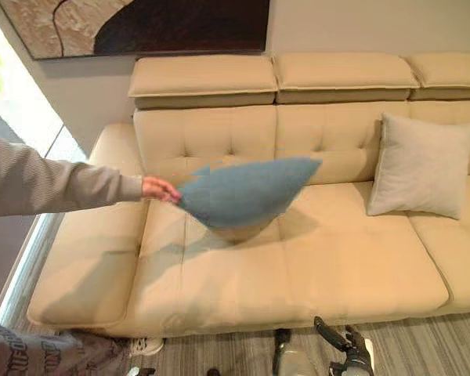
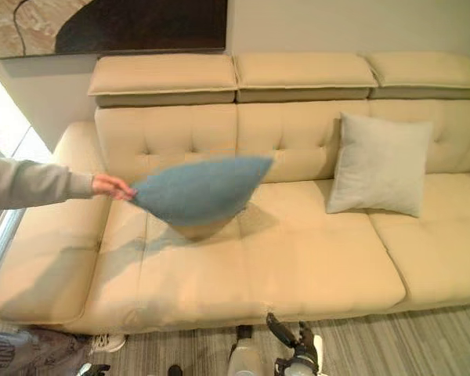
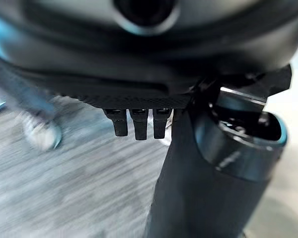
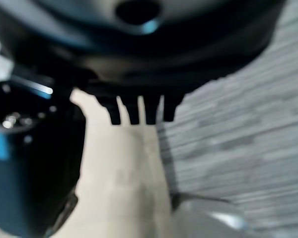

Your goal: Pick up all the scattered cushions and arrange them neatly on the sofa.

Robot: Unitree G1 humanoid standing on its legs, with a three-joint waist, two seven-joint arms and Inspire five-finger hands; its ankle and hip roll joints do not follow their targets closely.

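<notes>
Two cushions [image 1: 247,190] [image 1: 421,164], one sofa [image 1: 298,258]

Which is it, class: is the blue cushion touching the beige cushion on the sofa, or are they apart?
Apart. The left eye view shows bare sofa backrest and seat between the blue cushion, held at its corner by a person's hand, and the beige cushion leaning upright.

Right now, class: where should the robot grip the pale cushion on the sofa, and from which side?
Probably the top edge of the pale cushion, from the front: it leans upright against the sofa backrest, so that edge stands free.
</notes>
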